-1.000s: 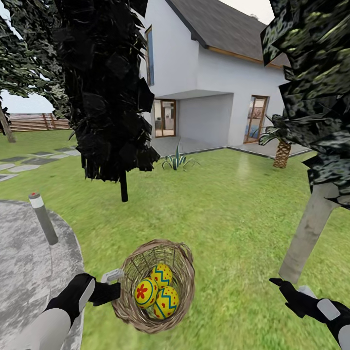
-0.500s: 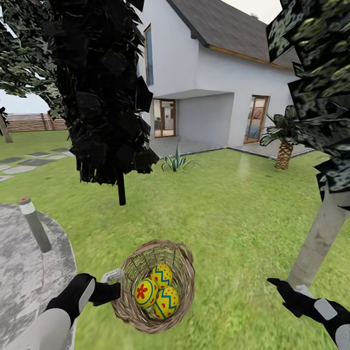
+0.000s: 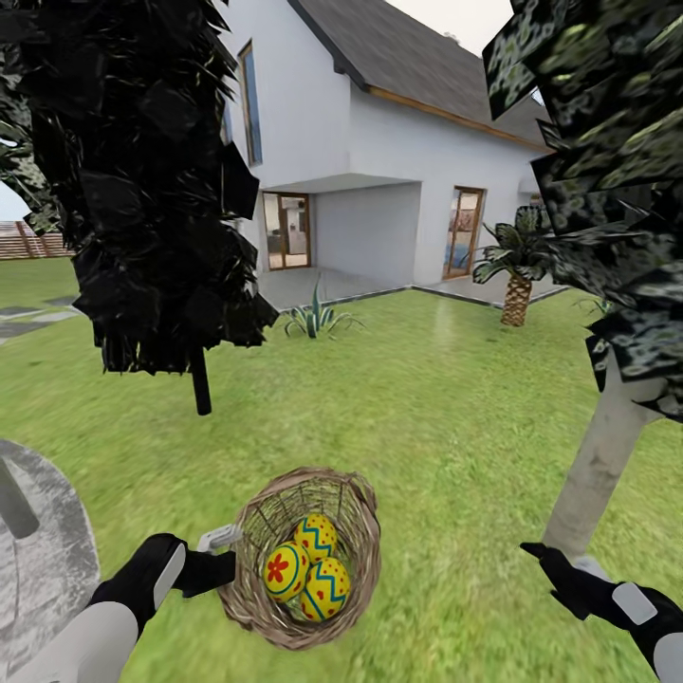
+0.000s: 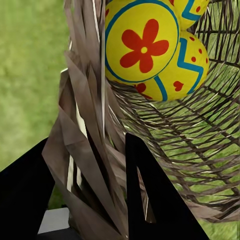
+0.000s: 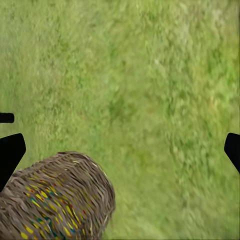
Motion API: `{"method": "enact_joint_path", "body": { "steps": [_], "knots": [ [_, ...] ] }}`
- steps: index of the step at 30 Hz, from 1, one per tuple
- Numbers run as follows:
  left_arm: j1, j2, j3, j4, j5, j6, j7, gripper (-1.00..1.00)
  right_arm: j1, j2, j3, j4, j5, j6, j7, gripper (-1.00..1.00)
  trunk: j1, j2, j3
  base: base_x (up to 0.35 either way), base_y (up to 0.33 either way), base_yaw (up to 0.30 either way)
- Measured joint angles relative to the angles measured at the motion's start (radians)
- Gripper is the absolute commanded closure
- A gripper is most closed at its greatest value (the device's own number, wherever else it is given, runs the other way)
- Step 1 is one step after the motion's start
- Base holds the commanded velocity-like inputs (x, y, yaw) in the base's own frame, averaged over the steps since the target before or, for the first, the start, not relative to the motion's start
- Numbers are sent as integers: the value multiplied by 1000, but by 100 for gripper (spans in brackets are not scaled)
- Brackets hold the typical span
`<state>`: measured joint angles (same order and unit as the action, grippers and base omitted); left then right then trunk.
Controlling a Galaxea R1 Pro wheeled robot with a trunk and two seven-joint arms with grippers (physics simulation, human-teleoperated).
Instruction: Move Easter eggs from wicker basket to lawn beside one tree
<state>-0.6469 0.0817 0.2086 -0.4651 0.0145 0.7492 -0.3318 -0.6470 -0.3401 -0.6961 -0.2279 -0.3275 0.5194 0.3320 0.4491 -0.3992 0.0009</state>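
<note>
The round wicker basket (image 3: 353,531) hangs tilted in front of me, its mouth facing up towards my head. All three yellow Easter eggs (image 3: 286,572) lie inside it; the flower egg (image 4: 142,45) is the closest to my left wrist. My left gripper (image 3: 224,562) is shut on the basket's rim, with the woven wall (image 4: 85,165) between its black fingers (image 4: 150,195). My right gripper (image 3: 539,556) is open and holds nothing, over grass near the foot of the pale grey tree trunk (image 3: 598,465). The basket's side (image 5: 55,200) shows beside it.
The lawn (image 3: 427,408) runs to a white house (image 3: 379,190). A black-leaved tree (image 3: 142,171) with a thin dark trunk stands ahead on the left, and a small palm (image 3: 517,285) far right. A grey paved patch (image 3: 43,560) with a bollard (image 3: 14,503) lies at my left.
The whole view has slid left, so the camera has moved: house, black tree and paved patch sit further left. Both arms and the held basket keep their place in the view.
</note>
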Motion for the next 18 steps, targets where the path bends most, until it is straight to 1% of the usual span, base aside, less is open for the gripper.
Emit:
{"method": "enact_joint_path", "body": {
  "steps": [3, 6, 18],
  "knots": [
    [0, 0, -1, 0, -11, -1, 1, 100, 0, 0, 0, 0, 0, 0, 0, -100, 0, 0, 0, 290, 152, -6],
    [0, 0, 0, 0, -6, 0, 1, 100, 0, 5, 0, -1, 1, -1, 0, -100, 0, 0, 0, 290, 157, -1],
    [0, 0, -2, 0, -7, -1, 1, 100, 0, 6, 0, -1, 2, -1, -2, -100, 0, 0, 0, 290, 126, 0]
  ]
}}
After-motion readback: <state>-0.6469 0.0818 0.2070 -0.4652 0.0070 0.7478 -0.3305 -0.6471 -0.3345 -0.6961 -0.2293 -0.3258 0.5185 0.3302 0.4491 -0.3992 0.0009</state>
